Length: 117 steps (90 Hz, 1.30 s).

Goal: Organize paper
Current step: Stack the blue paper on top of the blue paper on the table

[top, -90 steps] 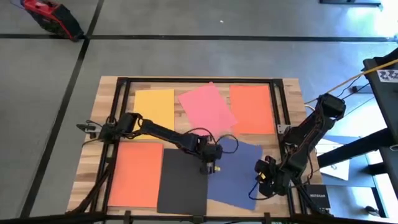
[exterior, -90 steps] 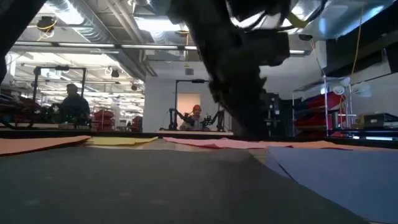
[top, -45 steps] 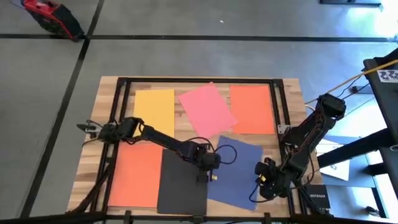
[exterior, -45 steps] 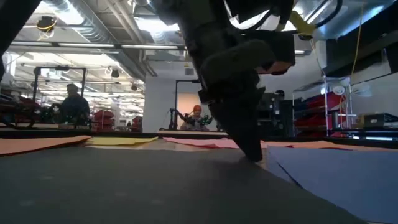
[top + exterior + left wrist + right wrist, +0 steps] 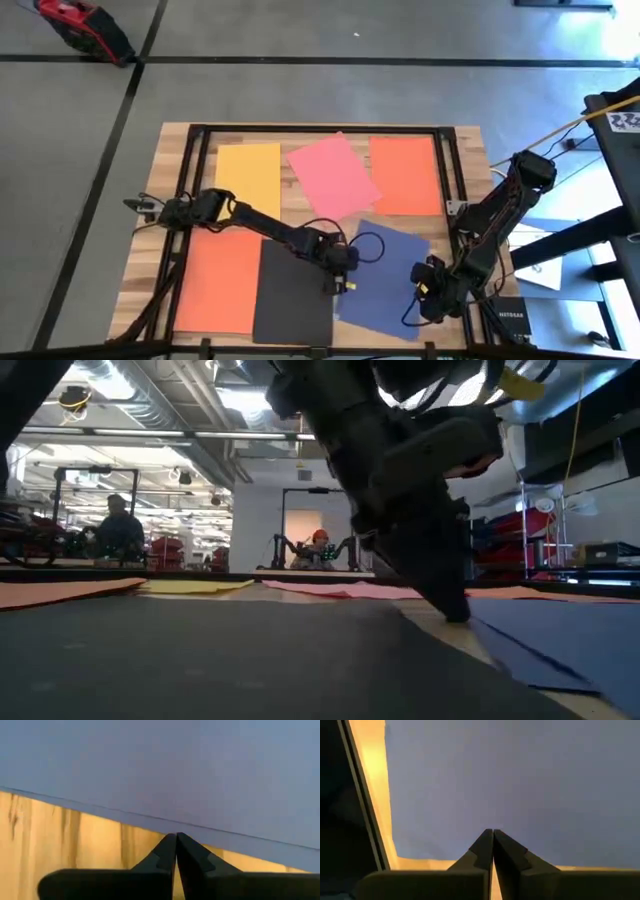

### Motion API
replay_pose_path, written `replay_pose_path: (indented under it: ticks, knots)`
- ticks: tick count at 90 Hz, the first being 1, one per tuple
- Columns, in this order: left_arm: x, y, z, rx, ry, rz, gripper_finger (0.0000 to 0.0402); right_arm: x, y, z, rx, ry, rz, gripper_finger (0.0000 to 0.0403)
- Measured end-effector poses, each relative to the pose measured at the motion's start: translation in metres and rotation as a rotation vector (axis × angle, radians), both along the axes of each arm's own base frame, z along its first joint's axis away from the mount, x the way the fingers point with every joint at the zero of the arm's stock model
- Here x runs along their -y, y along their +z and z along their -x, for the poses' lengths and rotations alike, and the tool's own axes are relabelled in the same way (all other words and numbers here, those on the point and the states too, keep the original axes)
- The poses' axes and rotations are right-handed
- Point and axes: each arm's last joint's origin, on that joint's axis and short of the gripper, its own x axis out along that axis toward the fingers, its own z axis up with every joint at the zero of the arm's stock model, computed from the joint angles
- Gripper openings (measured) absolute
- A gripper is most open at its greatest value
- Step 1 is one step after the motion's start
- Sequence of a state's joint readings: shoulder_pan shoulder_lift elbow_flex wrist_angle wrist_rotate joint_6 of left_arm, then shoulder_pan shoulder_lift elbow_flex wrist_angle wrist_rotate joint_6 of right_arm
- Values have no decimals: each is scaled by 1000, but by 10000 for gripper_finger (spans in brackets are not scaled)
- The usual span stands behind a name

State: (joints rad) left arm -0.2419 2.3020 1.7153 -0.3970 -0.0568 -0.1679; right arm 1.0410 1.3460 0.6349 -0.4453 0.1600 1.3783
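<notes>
The blue sheet [image 5: 385,272] lies askew on the near right of the surface [image 5: 290,188], long axis slanting. The left gripper [image 5: 338,283], jaws together, presses at its left edge beside the black sheet [image 5: 293,292]; the right gripper [image 5: 430,303], jaws together, sits at its right corner. Pink sheet [image 5: 333,174] lies just beyond, also askew.

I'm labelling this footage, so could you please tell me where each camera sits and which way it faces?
High view: overhead, looking straight down on the table, both arms.
Low view: tabletop height, looking across the black sheet into the room; one arm.
Left wrist: shut left gripper at the blue sheet edge.
Right wrist: shut right gripper.
Both wrists share the blue sheet.
</notes>
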Motion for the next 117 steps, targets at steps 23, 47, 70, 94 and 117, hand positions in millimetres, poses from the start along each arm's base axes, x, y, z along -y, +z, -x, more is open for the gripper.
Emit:
replay_pose_path:
  ticks: [23, 47, 70, 94, 117]
  knots:
    - [8, 14, 4, -86, -73, -70, 0, -8, 14, -2, -32, 75, -30, 0]
    - [28, 11, 20, -170, -105, -78, 0, -30, -4, 3, -217, 151, -19, 0]
    - [37, 5, 20, -158, -82, -60, 0, -55, -25, 4, -302, 144, 8, 0]
    - [41, 0, 16, -130, -59, -24, 0, -55, -27, 0, -293, 129, 36, 0]
    - [45, 1, 11, -75, -40, 17, 0, -50, -28, -3, -288, 127, 74, 0]
